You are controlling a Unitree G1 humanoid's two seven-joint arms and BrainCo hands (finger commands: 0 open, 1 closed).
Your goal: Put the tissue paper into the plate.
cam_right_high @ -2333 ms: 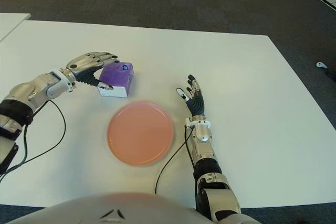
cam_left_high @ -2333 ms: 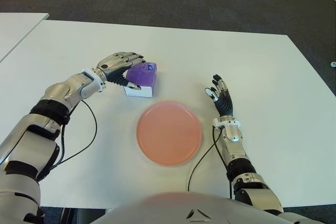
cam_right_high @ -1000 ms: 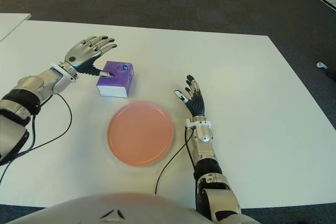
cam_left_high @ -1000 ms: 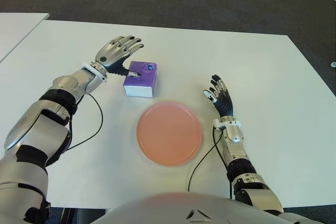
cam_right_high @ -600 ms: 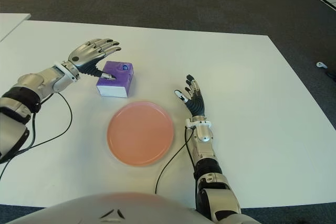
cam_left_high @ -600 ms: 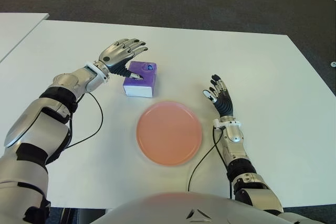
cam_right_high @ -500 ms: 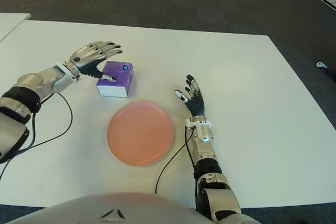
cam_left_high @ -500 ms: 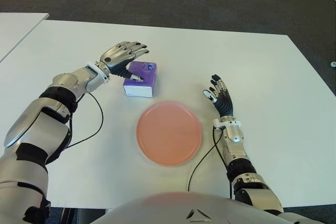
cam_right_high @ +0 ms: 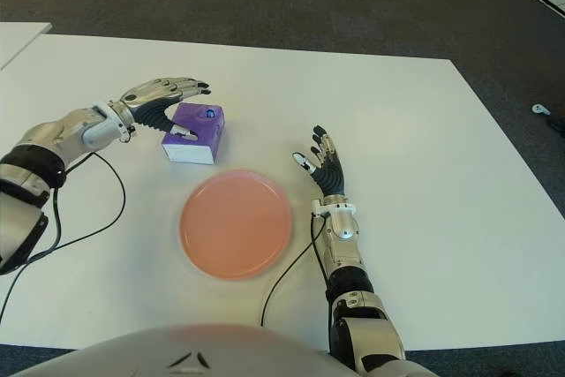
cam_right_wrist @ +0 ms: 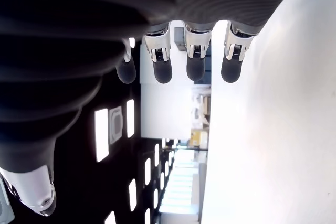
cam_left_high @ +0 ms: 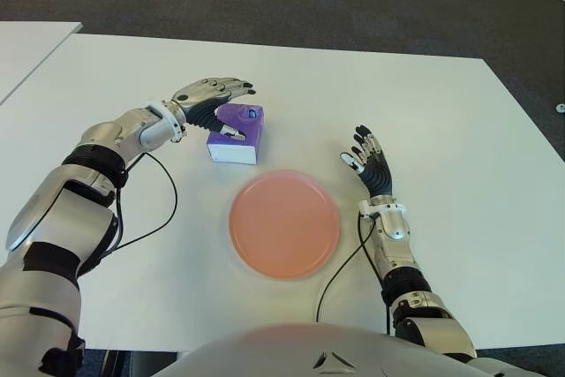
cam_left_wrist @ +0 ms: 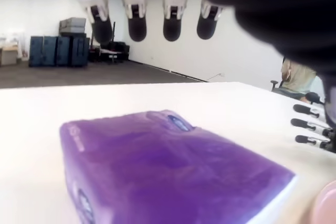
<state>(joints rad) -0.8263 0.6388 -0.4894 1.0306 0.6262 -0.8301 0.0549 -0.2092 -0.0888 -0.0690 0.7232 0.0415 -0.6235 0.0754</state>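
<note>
I saw the purple tissue pack (cam_left_high: 237,135) lying on the white table (cam_left_high: 459,121), just beside the far-left edge of the pink plate (cam_left_high: 284,224) and not in it. The left hand (cam_left_high: 208,100) was over the pack's left part with fingers (cam_left_wrist: 136,13) extended and spread above it, the thumb near its side; it gripped nothing. The right hand (cam_left_high: 370,163) stood to the right of the plate, fingers straight, holding nothing
</note>
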